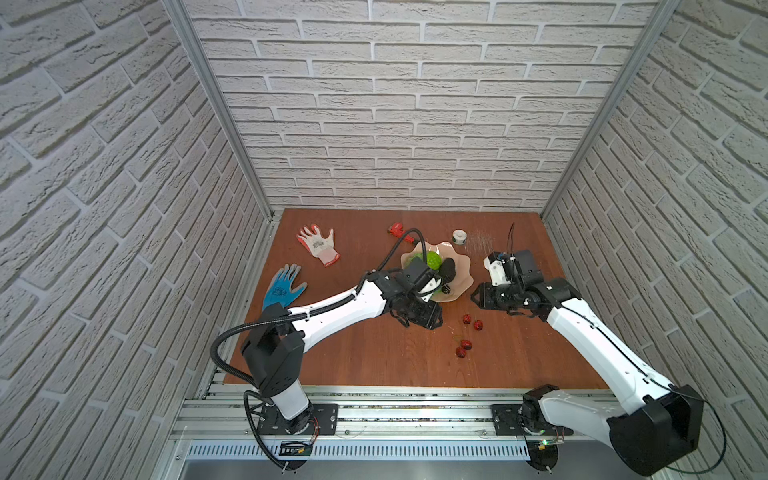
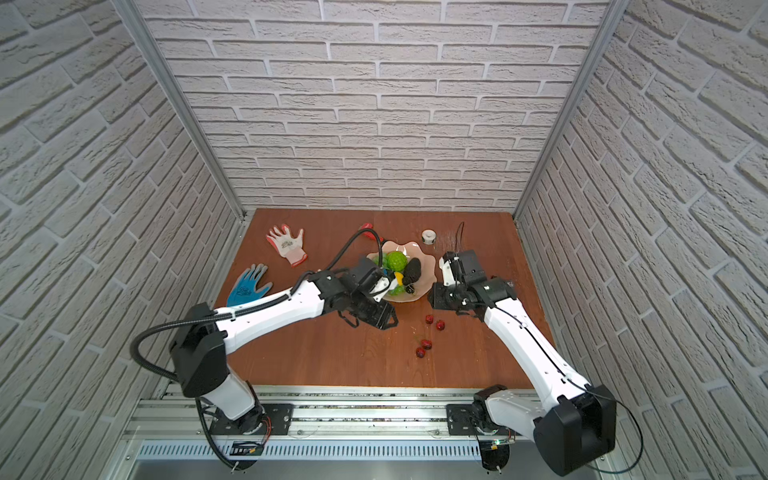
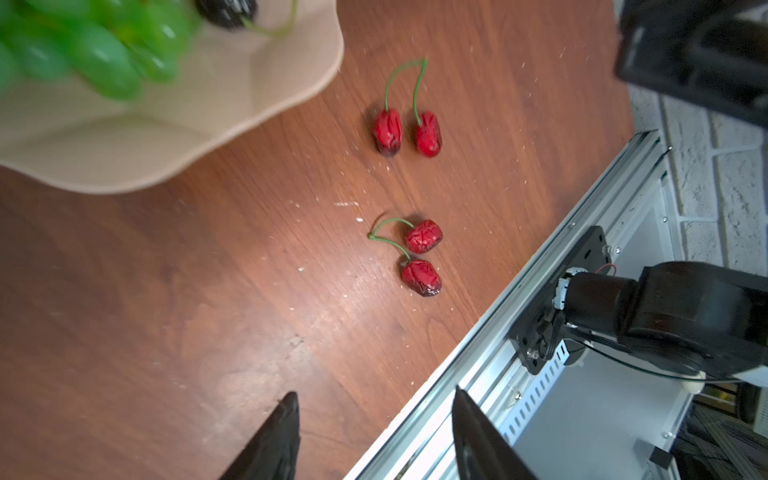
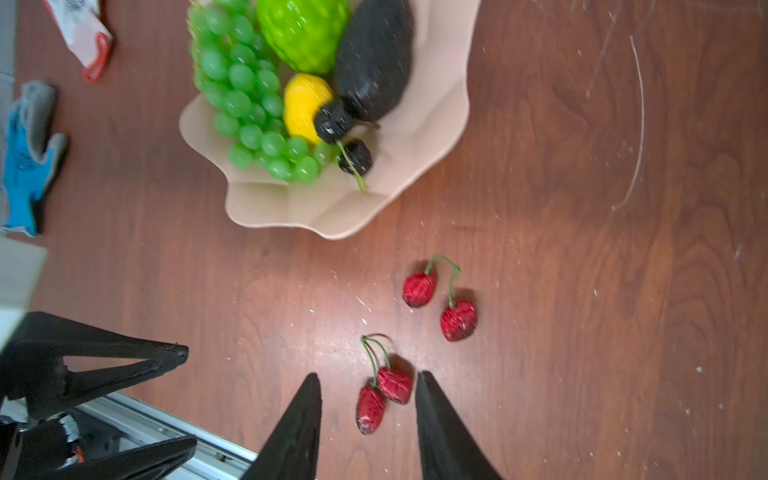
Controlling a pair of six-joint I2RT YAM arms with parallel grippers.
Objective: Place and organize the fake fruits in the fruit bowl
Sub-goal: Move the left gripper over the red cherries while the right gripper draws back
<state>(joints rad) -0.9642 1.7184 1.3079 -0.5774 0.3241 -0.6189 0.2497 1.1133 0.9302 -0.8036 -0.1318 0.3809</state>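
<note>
The pale pink fruit bowl (image 1: 462, 266) (image 4: 415, 158) holds a green grape bunch (image 4: 245, 83), a bumpy lime-green ball (image 4: 303, 29), a yellow fruit (image 4: 305, 104), a dark avocado (image 4: 374, 62) and a dark cherry pair (image 4: 332, 120). Two red cherry pairs lie on the table in front of it: one (image 1: 472, 322) nearer the bowl, one (image 1: 463, 348) nearer the front edge. My left gripper (image 1: 417, 322) (image 3: 374, 397) hangs open and empty by the bowl's front left. My right gripper (image 1: 488, 305) (image 4: 368, 375) is open above the table; the nearer cherry pair (image 4: 382, 395) shows between its fingertips.
A white-and-red glove (image 1: 320, 245) and a blue glove (image 1: 282, 286) lie at the left. A red wrench (image 1: 399, 230) and a white tape roll (image 1: 459, 237) sit behind the bowl. The metal rail (image 3: 478, 374) runs along the table's front edge.
</note>
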